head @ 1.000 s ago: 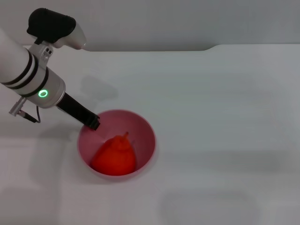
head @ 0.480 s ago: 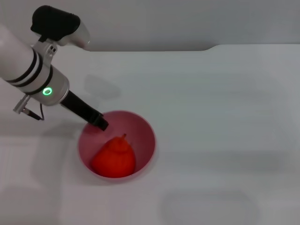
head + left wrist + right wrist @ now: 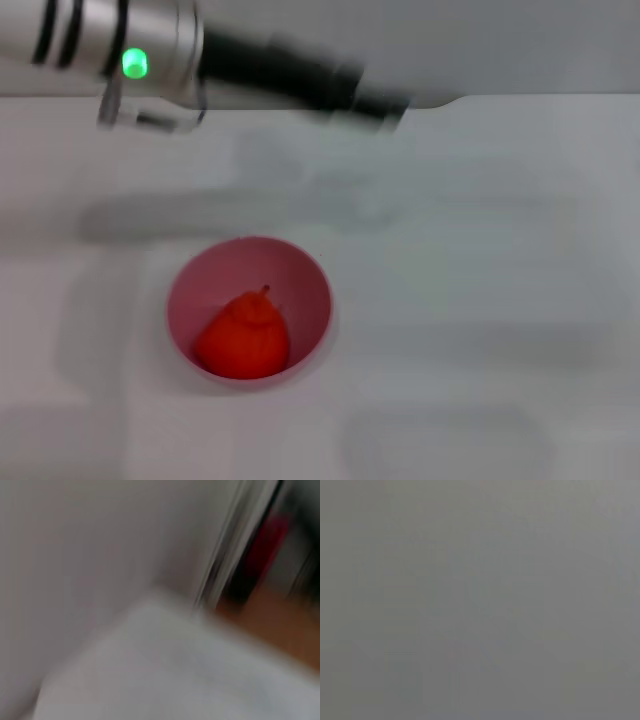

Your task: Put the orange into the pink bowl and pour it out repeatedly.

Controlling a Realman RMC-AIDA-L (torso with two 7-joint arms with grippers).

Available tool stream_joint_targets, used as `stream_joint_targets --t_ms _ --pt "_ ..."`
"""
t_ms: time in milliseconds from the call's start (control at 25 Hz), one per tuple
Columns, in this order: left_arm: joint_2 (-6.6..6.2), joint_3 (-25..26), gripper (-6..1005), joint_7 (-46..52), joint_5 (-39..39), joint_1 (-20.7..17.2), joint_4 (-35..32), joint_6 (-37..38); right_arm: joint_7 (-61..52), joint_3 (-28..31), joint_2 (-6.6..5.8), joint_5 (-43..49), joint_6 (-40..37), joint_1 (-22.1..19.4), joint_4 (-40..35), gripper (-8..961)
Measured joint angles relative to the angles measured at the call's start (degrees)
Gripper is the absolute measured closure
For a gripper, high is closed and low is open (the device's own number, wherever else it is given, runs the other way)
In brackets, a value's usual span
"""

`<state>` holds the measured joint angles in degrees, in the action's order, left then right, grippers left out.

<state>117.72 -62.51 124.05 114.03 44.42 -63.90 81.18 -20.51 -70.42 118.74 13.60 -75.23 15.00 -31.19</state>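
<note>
Fingers on my left gripper (image 3: pixel 385 108) are smeared into one dark streak in the head view, so I cannot tell whether they stand open or closed, and nothing shows between them that I could call a held thing. That gripper hangs high above the far part of the white table (image 3: pixel 480 260), near its back edge, at the end of my left arm (image 3: pixel 110 45), which stretches across the upper left with a green light glowing on its silver wrist section. It is well apart from the pink bowl (image 3: pixel 300 275) and touches nothing I can see.

That bowl stands upright on the table, toward the near left of the work area, its round rim level and unobstructed. Inside it lies the red-orange (image 3: pixel 243 335) pear, resting against the near-left inner wall with its small stem nub pointing up and away from me. The fruit sits wholly below the rim and fills roughly the near half of the bowl's hollow.

My left wrist view gives only blurred pale surfaces with a dark and red patch off to one side, too unclear to name. My right wrist view is a flat grey field, and my right arm and its gripper appear nowhere.
</note>
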Motion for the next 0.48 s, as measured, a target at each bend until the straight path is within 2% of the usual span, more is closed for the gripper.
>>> stream_joint_targets --t_ms 120,240,280,320,360,400,480 --pt "0.08 3.13 264 -10.75 -11.90 -1.04 3.82 -3.67 -0.45 -1.08 0.03 -0.05 0.00 0.17 0.00 426" --pt "0.28 4.09 245 -28.18 -29.78 -4.88 9.79 -12.13 -0.56 -1.67 0.09 -0.07 0.00 0.28 0.05 426" --pt "0.43 3.84 239 -32.60 -33.73 -6.04 10.66 -14.06 -0.43 -1.66 0.11 -0.07 0.00 0.41 0.19 426" --pt "0.43 3.84 233 -32.60 -33.73 -6.04 10.66 -14.06 -0.28 -1.43 0.11 -0.07 -0.01 0.56 0.49 426" --pt "0.67 3.42 227 -38.09 -38.93 -7.71 11.91 -16.47 -0.19 -1.12 0.10 -0.07 0.00 0.74 0.80 426" --pt "0.98 1.03 221 -51.96 -51.29 -11.15 14.76 -21.56 -0.17 -0.44 0.07 -0.08 -0.01 0.89 1.09 426" --pt "0.98 -1.62 209 -62.72 -61.62 -13.42 17.28 -24.46 -0.13 0.82 0.07 -0.08 0.00 0.95 1.28 426"
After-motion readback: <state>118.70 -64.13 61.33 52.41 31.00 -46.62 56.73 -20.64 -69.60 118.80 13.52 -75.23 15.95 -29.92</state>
